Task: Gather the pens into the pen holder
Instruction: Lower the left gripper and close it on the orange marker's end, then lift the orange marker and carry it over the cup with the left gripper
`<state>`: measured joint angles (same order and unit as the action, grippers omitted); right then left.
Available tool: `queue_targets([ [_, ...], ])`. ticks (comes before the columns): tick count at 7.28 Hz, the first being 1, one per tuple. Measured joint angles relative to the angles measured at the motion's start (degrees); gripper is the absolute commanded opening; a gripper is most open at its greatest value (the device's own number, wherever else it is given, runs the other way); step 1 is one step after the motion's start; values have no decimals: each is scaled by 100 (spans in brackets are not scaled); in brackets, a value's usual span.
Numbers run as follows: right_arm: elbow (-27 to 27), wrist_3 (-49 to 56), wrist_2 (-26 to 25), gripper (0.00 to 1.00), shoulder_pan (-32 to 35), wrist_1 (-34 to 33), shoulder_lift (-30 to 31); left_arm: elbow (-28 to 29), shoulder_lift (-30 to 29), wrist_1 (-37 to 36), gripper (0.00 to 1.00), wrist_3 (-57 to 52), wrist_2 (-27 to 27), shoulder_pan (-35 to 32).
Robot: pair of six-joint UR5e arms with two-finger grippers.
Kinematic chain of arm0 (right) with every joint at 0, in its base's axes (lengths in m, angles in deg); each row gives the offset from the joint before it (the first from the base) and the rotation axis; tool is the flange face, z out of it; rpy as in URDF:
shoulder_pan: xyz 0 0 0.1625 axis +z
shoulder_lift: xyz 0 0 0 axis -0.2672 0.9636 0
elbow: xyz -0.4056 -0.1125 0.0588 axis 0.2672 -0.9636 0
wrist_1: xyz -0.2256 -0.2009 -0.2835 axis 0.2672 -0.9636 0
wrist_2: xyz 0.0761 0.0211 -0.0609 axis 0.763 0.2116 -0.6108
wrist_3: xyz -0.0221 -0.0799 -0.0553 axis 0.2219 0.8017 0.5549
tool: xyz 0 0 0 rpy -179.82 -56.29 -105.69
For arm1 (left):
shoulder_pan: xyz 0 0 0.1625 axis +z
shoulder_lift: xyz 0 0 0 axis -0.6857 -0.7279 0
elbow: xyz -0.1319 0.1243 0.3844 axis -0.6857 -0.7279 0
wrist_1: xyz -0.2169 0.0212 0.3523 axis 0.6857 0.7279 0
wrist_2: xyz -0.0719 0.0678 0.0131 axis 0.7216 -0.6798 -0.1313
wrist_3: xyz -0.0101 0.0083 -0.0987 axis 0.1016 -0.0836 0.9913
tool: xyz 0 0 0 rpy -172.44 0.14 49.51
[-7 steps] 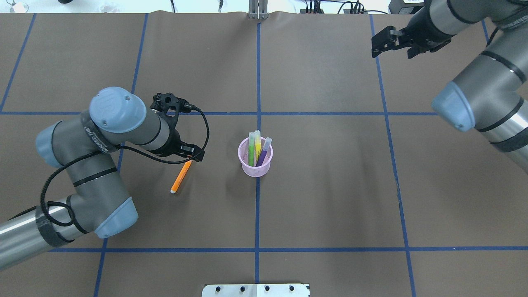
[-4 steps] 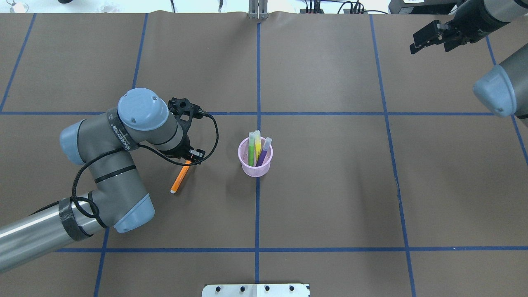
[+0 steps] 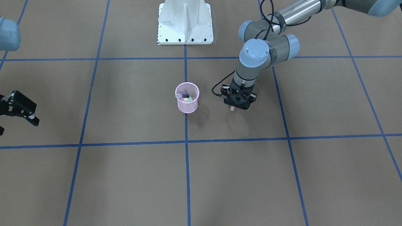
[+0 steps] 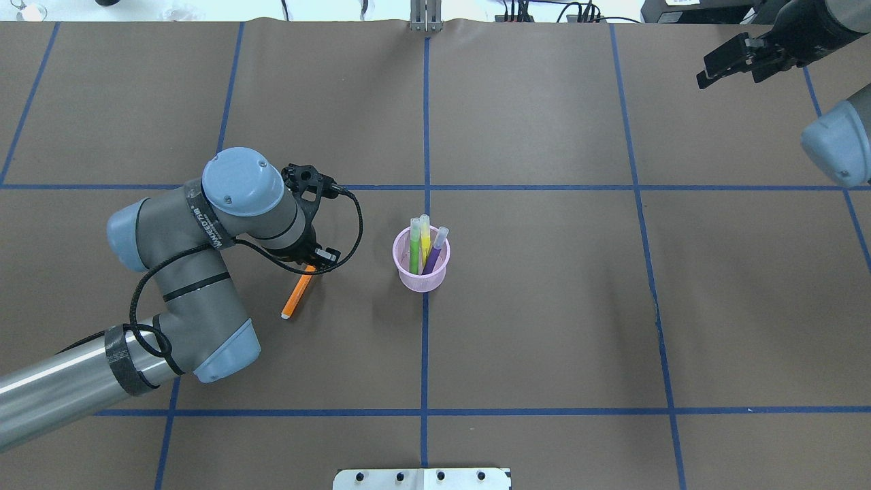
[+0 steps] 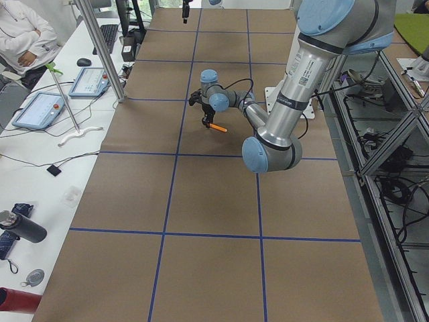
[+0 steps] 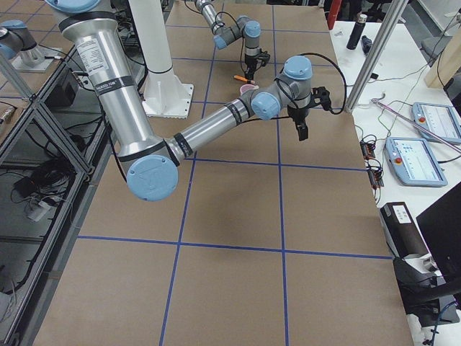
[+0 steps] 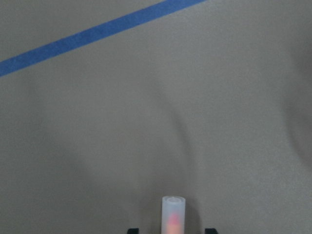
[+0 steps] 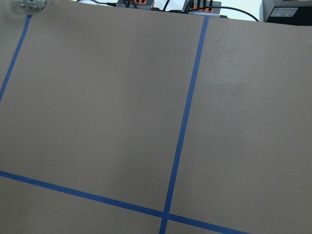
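An orange pen (image 4: 297,294) lies on the table left of the pink mesh pen holder (image 4: 422,278). The holder stands upright at the table's middle and has a green pen (image 4: 414,246), a yellow pen (image 4: 425,235) and a purple pen (image 4: 435,252) in it. My left gripper (image 4: 310,264) is open, pointing down over the orange pen's far end. In the left wrist view the pale cap end (image 7: 173,214) sits between the fingertips, with gaps on both sides. My right gripper (image 4: 729,71) is open and empty, far back at the right.
Blue tape lines (image 4: 426,136) divide the brown table cover into squares. The robot's white base (image 3: 185,22) stands at the near edge. The holder also shows in the front view (image 3: 187,105), with my left gripper (image 3: 233,109) to its right.
My left arm brought its gripper down over the orange pen's far end. My right arm drew back toward the far right corner. The pen and holder stayed put.
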<state>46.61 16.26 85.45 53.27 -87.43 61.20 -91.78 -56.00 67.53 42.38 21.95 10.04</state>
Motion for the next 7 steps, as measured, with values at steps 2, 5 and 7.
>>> queue_targets([
  [2,0,7,4,100,4,6,19,4,-2,1,8,-11,0,2],
  [5,-1,7,0,100,5,7,28,-85,-2,-25,0,-13,16,0],
  [7,4,10,3,100,16,7,26,-560,-1,-38,0,-15,28,-103],
])
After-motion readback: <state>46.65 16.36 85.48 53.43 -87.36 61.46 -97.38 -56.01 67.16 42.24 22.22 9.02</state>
